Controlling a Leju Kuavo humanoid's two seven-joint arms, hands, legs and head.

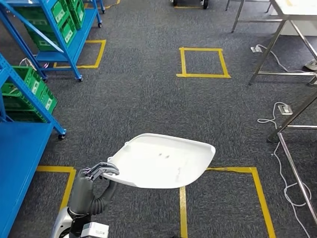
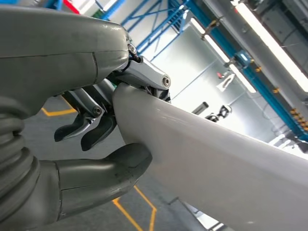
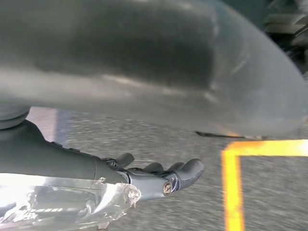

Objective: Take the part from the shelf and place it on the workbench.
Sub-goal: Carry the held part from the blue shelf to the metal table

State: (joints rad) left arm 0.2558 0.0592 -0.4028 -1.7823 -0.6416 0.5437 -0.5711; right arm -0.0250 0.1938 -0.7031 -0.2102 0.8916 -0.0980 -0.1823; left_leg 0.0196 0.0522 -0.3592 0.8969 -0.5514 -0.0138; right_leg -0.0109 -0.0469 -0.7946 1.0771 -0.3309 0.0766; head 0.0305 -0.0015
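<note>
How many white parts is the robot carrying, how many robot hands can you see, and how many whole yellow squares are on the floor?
White part: 1
Robot hands: 2, the left hand gripping the part's edge and the right hand empty and away from it
Whole yellow square: 1, the other yellow outlines are cut off or partly hidden
Total: 4

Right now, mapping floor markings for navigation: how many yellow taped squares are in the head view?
4: one far ahead, one beside the far blue shelf, one partly hidden under the white part, one near left.
</note>
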